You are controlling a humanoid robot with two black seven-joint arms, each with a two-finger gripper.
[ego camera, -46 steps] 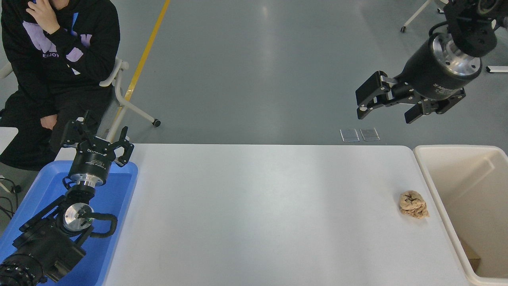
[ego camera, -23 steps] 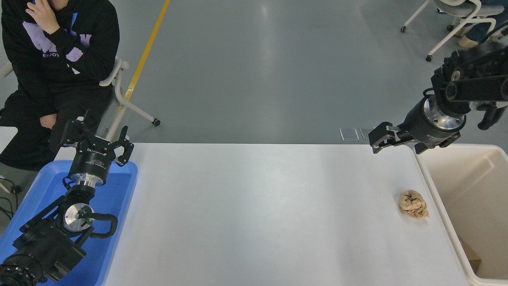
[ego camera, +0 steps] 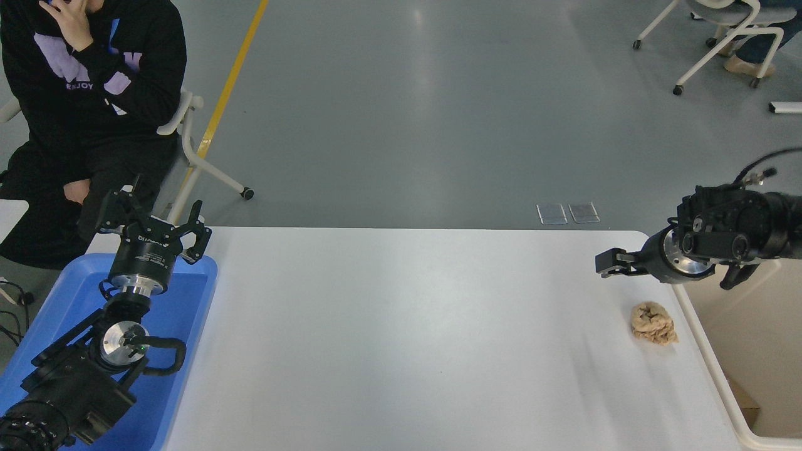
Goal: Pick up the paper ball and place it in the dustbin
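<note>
Paper ball (ego camera: 653, 323) on desk (ego camera: 401, 338) far right, beside dustbin (ego camera: 720, 382) cut off at edge, right tool (ego camera: 611, 263) just beyond it, seen edge-on, grip unclear, left tool (ego camera: 153, 219) spread over blue tray (ego camera: 182, 313).

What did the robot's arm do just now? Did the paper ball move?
The right pincer swung down from high above the floor to well above the table, near the paper ball. It grabbed nothing. The ball, dustbin and parked left pincer stayed put.

A blue tray (ego camera: 188, 300) is lying at the white table's (ego camera: 407, 338) left edge; a person in black (ego camera: 81, 94) is sitting beyond it.
</note>
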